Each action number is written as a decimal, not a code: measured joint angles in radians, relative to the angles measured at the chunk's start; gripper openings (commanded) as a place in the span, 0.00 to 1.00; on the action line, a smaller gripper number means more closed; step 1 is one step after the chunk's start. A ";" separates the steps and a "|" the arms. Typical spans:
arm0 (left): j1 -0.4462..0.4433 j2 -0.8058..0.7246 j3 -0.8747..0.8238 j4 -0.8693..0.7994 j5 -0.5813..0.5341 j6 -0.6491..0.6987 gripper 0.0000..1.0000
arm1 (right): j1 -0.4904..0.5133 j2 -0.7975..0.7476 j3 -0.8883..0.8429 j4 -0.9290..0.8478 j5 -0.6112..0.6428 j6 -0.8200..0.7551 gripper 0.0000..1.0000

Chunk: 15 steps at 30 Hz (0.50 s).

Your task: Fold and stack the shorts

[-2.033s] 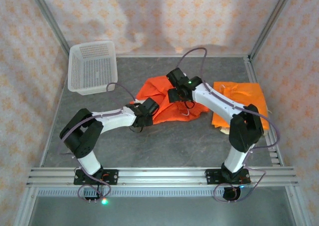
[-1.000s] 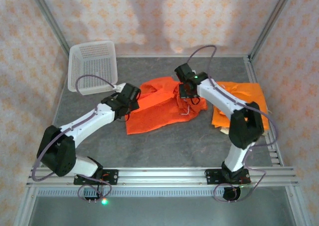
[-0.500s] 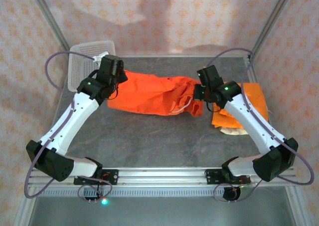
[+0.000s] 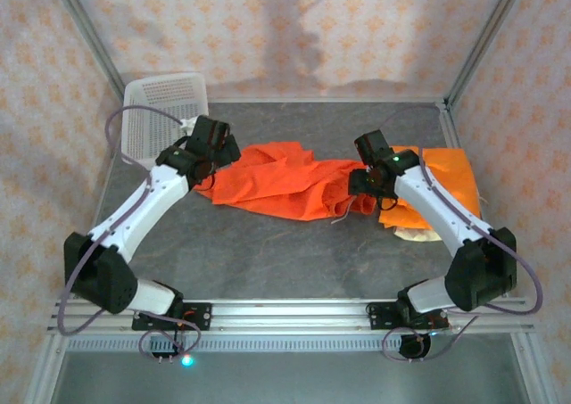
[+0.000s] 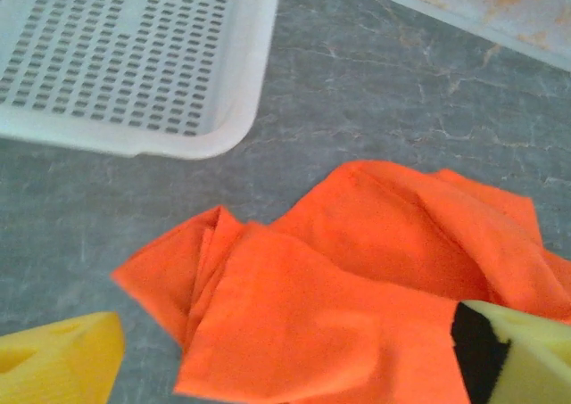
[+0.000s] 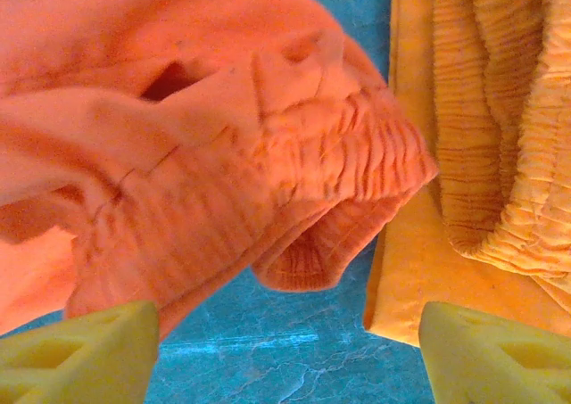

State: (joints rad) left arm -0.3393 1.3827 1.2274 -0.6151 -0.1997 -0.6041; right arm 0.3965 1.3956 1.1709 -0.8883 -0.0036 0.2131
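Note:
A bright orange pair of shorts [image 4: 285,183] lies stretched out and rumpled across the middle of the table. My left gripper [image 4: 212,174] hovers over its left end, open, its yellow fingertips [image 5: 53,364] standing wide over the cloth [image 5: 339,288]. My right gripper [image 4: 364,194] is open over the other end, where the ribbed waistband [image 6: 294,181] lies; bare table shows between its fingertips [image 6: 495,355]. A second orange pair [image 4: 446,179] lies folded at the right, its gathered waistband [image 6: 486,136] beside the loose one. A beige edge [image 4: 415,234] pokes out under it.
A white mesh basket [image 4: 165,110] stands at the back left corner, just beyond the left gripper [image 5: 285,368], with its rim [image 5: 223,136] close to the cloth. Metal frame posts and patterned walls ring the grey table [image 4: 285,252].
Both grippers were shut on the ends of the orange shorts, pulling them out wide; now both have opened and the shorts lie dropped on the table, a bit slacker.

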 measured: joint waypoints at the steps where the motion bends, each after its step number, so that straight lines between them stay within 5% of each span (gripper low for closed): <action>1: 0.003 -0.036 -0.023 -0.001 -0.003 -0.001 1.00 | 0.014 -0.015 -0.004 0.002 0.000 -0.009 0.79; 7: 0.039 -0.211 -0.186 0.021 -0.018 -0.065 1.00 | 0.165 -0.045 -0.009 0.021 0.018 -0.047 0.80; 15: 0.150 -0.182 -0.429 0.082 0.066 -0.160 0.94 | 0.297 -0.004 -0.078 0.075 0.042 -0.063 0.82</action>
State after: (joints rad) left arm -0.1894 1.2007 0.7986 -0.5335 -0.1341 -0.7639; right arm 0.6937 1.3914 1.0931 -0.8135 0.0387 0.1501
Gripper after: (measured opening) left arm 0.940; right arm 0.813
